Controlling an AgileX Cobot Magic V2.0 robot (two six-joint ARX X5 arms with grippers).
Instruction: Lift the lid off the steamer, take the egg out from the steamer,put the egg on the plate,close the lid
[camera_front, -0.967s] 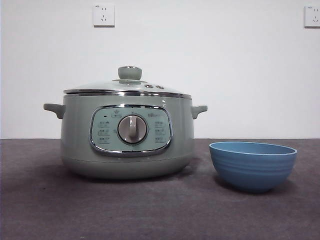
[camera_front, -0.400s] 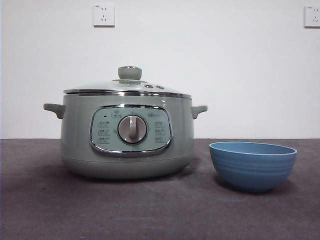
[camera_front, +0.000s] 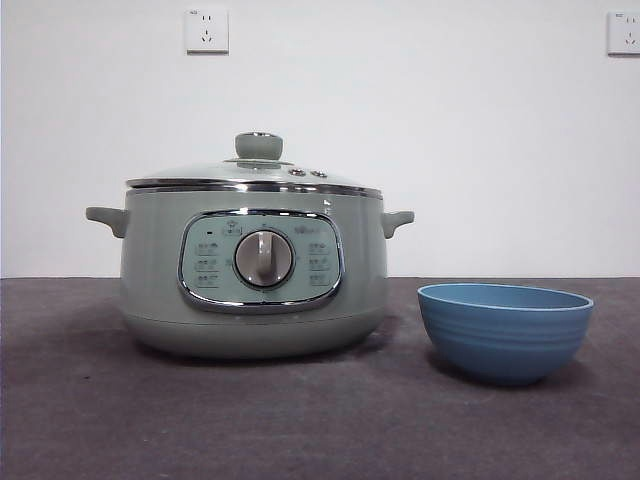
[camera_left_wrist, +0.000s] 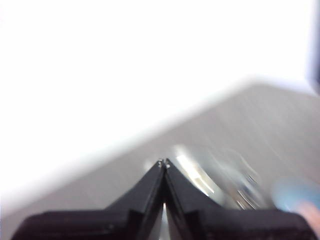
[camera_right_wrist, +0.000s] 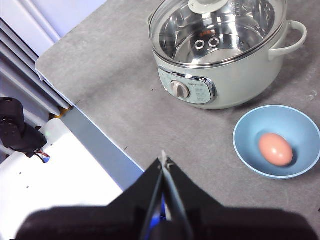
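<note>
Since the egg (camera_right_wrist: 275, 149) lies in the plate (camera_right_wrist: 250, 150) and the lid (camera_front: 254, 172) covers the steamer (camera_front: 250, 300), you see both pincers, left pincer (camera_left_wrist: 164, 163) and right pincer (camera_right_wrist: 163, 161), pressed together, away from them.

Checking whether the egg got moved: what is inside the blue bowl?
One brown egg lies in the blue bowl, seen from the right wrist view; the front view shows only its outer wall.

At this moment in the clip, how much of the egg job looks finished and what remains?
It looks complete. The egg lies in the plate, and the lid sits closed on the steamer. Nothing is in hand: the right claw is shut and empty above the table, away from the pot, and the left claw is shut too. No step appears left.
</note>
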